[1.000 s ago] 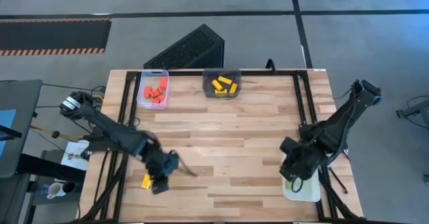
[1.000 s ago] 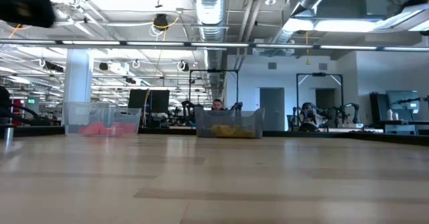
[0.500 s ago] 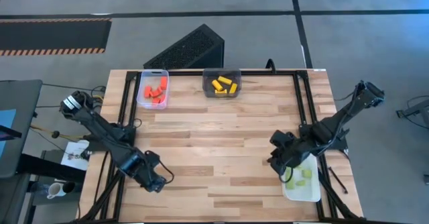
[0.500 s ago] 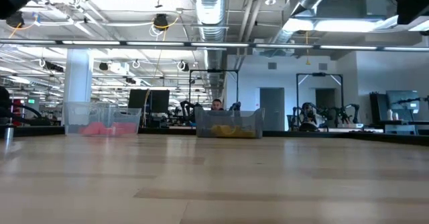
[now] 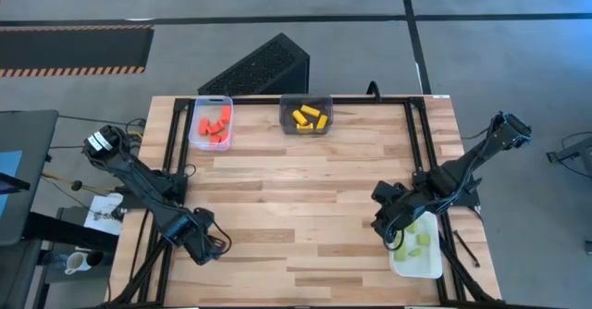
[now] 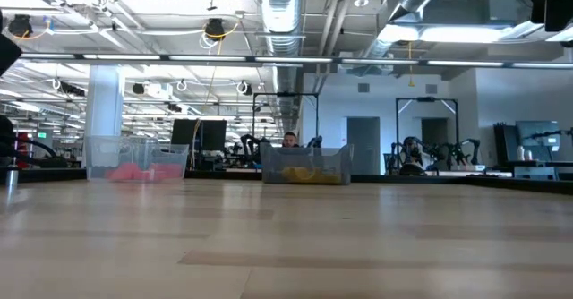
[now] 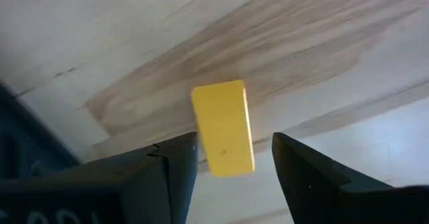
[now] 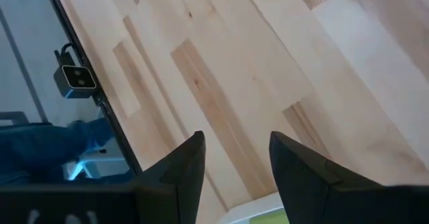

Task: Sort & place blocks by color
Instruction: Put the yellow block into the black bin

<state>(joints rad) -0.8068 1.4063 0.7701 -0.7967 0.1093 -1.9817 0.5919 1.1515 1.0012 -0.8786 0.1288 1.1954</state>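
Left wrist view: yellow block [image 7: 224,127] lies between parted left fingers [image 7: 175,158], ungripped.

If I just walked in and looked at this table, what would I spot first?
Probably the bright colours: red blocks in a clear tray and yellow blocks in a dark grey tray along the table's far edge. Next, the left gripper at the near left corner, its open fingers either side of one last yellow block lying on the wood.

Red blocks [image 5: 214,124], yellow blocks [image 5: 308,117], light green blocks [image 5: 418,242]; pale striped wood tabletop [image 5: 305,189]
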